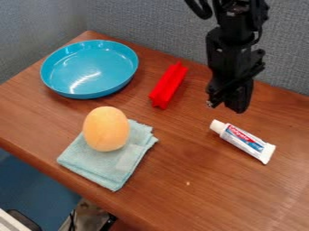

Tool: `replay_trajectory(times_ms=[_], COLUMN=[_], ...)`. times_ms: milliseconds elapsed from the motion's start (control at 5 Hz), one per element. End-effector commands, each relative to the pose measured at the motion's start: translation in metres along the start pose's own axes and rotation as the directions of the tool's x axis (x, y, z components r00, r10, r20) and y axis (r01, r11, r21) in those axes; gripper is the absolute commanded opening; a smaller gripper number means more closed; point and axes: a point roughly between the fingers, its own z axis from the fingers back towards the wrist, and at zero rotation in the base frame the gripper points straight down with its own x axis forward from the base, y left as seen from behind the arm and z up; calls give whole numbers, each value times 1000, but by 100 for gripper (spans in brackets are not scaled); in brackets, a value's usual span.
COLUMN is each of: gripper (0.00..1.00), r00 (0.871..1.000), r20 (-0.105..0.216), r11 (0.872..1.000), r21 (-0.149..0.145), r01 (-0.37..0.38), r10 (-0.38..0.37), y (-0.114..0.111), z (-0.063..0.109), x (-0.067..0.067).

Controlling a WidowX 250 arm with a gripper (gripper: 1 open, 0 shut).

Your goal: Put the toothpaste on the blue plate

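Observation:
The toothpaste (243, 140) is a small white tube with red and blue print, lying flat on the wooden table at the right, cap toward the left. My black gripper (229, 104) hangs just above and behind it, fingers pointing down, open with nothing between them. The blue plate (89, 70) sits at the back left of the table, far from the gripper, with nothing in it.
A red bar (169, 84) lies between the plate and the gripper. An orange egg-shaped object (105, 128) rests on a pale teal folded cloth (110, 157) at the front left. The table's edge (36, 155) runs along the front.

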Motion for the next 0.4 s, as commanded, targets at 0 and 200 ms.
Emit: replay_trajectory(times_ms=[0, 200], gripper=[0, 0], r00=[1000, 1000], r20=[3, 3], r11=[1000, 1000], r21=[-28, -29], r01=[8, 2], r10=[-8, -1], y=[-7, -10], z=[7, 2], x=[-5, -4])
